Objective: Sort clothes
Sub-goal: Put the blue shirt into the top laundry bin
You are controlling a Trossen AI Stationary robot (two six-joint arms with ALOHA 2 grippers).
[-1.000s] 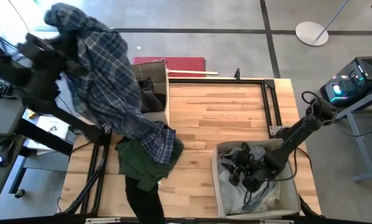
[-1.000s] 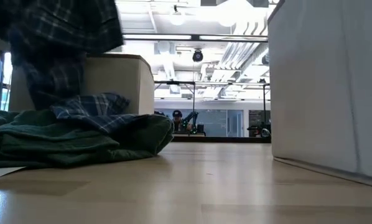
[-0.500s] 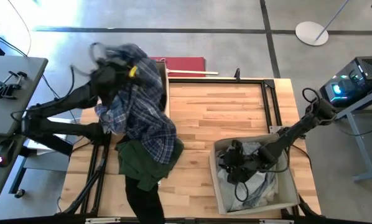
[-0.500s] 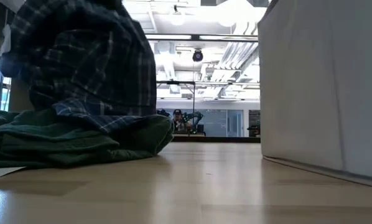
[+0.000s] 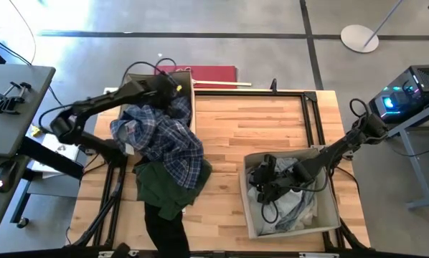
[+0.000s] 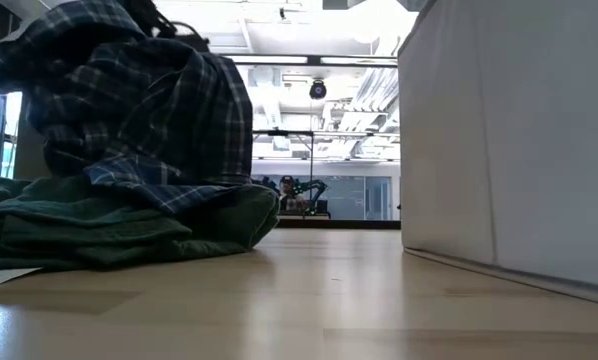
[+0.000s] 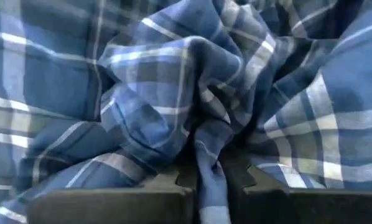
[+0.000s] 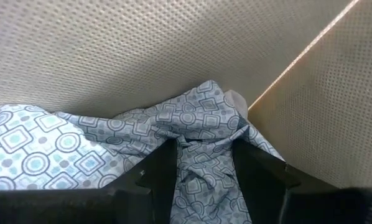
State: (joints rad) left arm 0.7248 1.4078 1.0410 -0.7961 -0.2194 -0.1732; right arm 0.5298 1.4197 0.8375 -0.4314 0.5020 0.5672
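Plaid shirt [image 7: 192, 112] between left gripper [image 7: 209, 180] fingers (pinched)

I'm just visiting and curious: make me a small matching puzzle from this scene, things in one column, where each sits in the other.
Things:
1. plaid shirt
2. dark green garment
3. patterned pale cloth
4. right hand

Places:
A. inside the beige box, between two fingers
B. flat on the table, under the shirt's hem
C. pinched by the left hand, draped over the other box
D. reaching down into the box on the right

Pairs: 1-C, 2-B, 3-A, 4-D
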